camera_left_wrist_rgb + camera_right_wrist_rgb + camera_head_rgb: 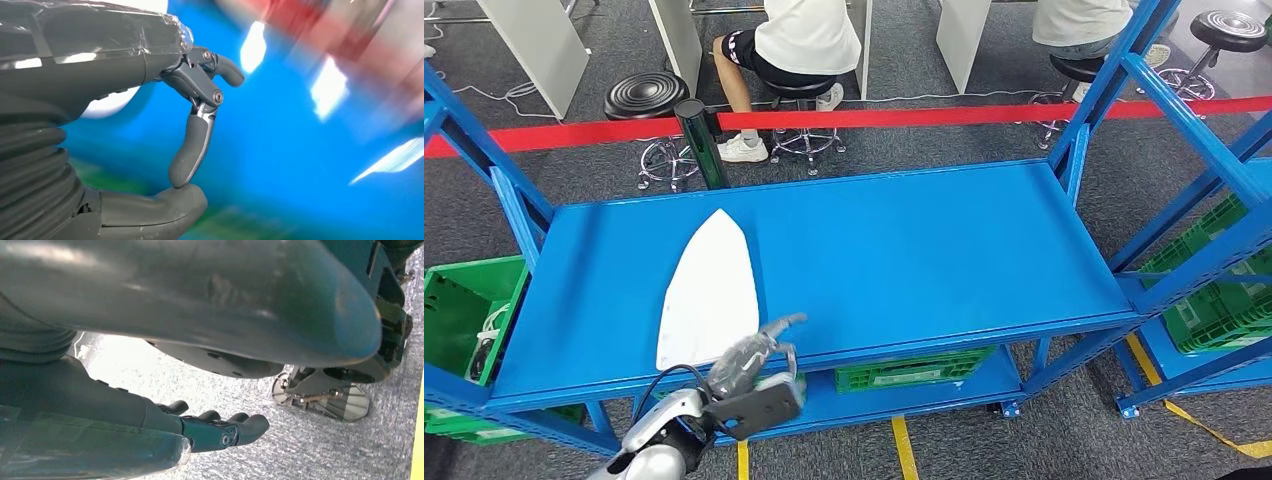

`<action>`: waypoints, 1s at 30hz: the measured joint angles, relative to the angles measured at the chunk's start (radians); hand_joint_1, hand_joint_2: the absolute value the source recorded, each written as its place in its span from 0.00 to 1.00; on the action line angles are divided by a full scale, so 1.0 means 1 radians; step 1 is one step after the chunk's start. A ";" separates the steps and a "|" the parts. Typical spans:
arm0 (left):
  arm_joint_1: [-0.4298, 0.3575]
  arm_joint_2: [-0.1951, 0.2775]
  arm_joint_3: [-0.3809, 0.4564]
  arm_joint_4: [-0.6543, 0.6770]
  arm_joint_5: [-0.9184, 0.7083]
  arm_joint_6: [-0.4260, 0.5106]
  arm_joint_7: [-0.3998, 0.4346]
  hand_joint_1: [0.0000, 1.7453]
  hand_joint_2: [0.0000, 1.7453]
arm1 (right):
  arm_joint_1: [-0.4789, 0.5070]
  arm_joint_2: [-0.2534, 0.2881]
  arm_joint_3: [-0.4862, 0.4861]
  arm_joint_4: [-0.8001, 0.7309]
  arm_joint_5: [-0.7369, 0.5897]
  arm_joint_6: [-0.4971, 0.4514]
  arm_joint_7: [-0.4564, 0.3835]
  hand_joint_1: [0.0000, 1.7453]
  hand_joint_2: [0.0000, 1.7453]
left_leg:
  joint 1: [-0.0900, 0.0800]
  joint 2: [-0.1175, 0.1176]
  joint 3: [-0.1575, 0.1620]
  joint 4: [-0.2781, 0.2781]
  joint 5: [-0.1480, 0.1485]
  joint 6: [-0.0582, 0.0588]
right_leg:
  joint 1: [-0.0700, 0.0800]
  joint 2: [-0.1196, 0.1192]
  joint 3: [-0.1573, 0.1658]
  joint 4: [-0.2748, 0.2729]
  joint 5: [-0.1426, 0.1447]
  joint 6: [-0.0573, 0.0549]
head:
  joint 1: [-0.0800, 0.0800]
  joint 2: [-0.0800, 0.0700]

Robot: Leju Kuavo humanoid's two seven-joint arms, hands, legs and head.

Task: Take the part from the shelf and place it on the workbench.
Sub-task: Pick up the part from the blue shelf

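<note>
The part [711, 290] is a flat white piece shaped like an iron's sole. It lies on the left half of the blue shelf [924, 250] with its point facing away from me. My left hand [754, 360] hovers at the shelf's front edge, just right of the part's broad near end and not touching it. In the left wrist view the left hand [195, 125] holds nothing, one finger's tip meets the thumb, and the blurred white part [107, 102] shows behind it. My right hand [220, 430] hangs over the grey floor, fingers loosely extended and holding nothing.
Blue uprights frame the shelf on both sides. Green crates sit at the left [459, 310], at the right [1224, 290] and on the lower level [914, 370]. Beyond the shelf are a red barrier tape [874, 118], a black post [699, 140], stools and seated people.
</note>
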 joint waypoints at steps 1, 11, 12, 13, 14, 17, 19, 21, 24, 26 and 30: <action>0.019 -0.012 0.013 -0.005 0.038 0.128 -0.114 0.00 0.25 | 0.000 0.000 0.000 0.000 -0.002 -0.005 -0.001 0.00 0.00 | 0.000 0.002 0.000 0.000 0.000 0.000 | 0.000 0.000 0.001 0.000 0.000 0.000 | 0.000 0.000; 0.117 -0.039 0.083 -0.147 0.040 0.411 -0.383 0.00 0.00 | 0.002 0.001 0.000 0.000 -0.002 -0.013 -0.002 0.00 0.00 | 0.000 0.010 0.001 0.000 -0.001 0.001 | 0.000 0.002 -0.001 0.000 -0.001 0.000 | 0.000 0.000; 0.124 -0.040 0.091 -0.158 0.022 0.413 -0.381 0.00 0.00 | 0.002 0.001 0.000 0.000 -0.002 -0.013 -0.002 0.00 0.00 | 0.000 0.011 0.001 0.000 -0.001 0.001 | 0.000 0.002 -0.001 0.000 -0.001 0.000 | 0.000 0.000; 0.133 -0.043 0.101 -0.170 0.002 0.415 -0.381 0.00 0.00 | 0.002 0.001 0.000 0.000 -0.002 -0.013 -0.002 0.00 0.00 | 0.000 0.011 0.001 0.000 -0.001 0.001 | 0.000 0.002 -0.001 0.000 -0.001 0.000 | 0.000 0.000; 0.143 -0.047 0.112 -0.181 -0.021 0.415 -0.383 0.00 0.00 | 0.002 0.001 0.000 0.000 -0.002 -0.013 -0.002 0.00 0.00 | 0.000 0.011 0.001 0.000 -0.001 0.001 | 0.000 0.002 -0.001 0.000 -0.001 0.000 | 0.000 0.000; 0.180 -0.069 0.159 -0.213 -0.120 0.416 -0.403 0.00 0.00 | 0.003 0.001 0.000 0.000 -0.002 -0.013 -0.002 0.00 0.00 | 0.000 0.012 0.001 0.000 -0.001 0.001 | 0.000 0.003 -0.001 0.000 -0.001 0.000 | 0.000 0.000; 0.211 -0.095 0.206 -0.235 -0.230 0.416 -0.406 0.00 0.00 | 0.003 0.001 0.000 0.000 -0.002 -0.014 -0.002 0.00 0.00 | 0.000 0.013 0.001 0.000 -0.001 0.001 | 0.000 0.004 -0.001 0.000 -0.001 0.000 | 0.000 0.000; 0.235 -0.123 0.258 -0.250 -0.344 0.417 -0.359 0.00 0.00 | 0.003 0.002 0.000 0.000 -0.005 -0.017 -0.002 0.00 0.00 | -0.001 0.014 0.001 0.000 -0.002 0.002 | 0.000 0.004 -0.001 0.000 -0.001 0.000 | 0.000 0.000; 0.249 -0.145 0.325 -0.255 -0.419 0.417 -0.259 0.00 0.50 | 0.003 0.006 0.000 0.000 -0.012 -0.022 -0.002 0.00 0.00 | -0.001 0.014 0.002 0.000 -0.002 0.001 | 0.000 0.004 -0.001 0.000 -0.001 0.000 | 0.000 0.000; 0.253 -0.152 0.356 -0.256 -0.422 0.417 -0.197 0.00 1.00 | 0.004 0.007 0.000 0.000 -0.016 -0.024 -0.002 0.00 0.00 | 0.000 0.014 0.002 0.000 -0.002 0.001 | 0.000 0.004 -0.002 0.000 -0.001 0.000 | -0.001 0.000; 0.213 -0.121 0.370 -0.227 -0.406 0.392 0.158 0.00 1.00 | 0.003 0.008 0.000 0.000 -0.031 -0.025 -0.001 0.00 0.00 | 0.000 0.012 0.002 0.000 -0.002 0.001 | 0.000 0.004 -0.001 0.000 0.000 0.000 | -0.001 0.000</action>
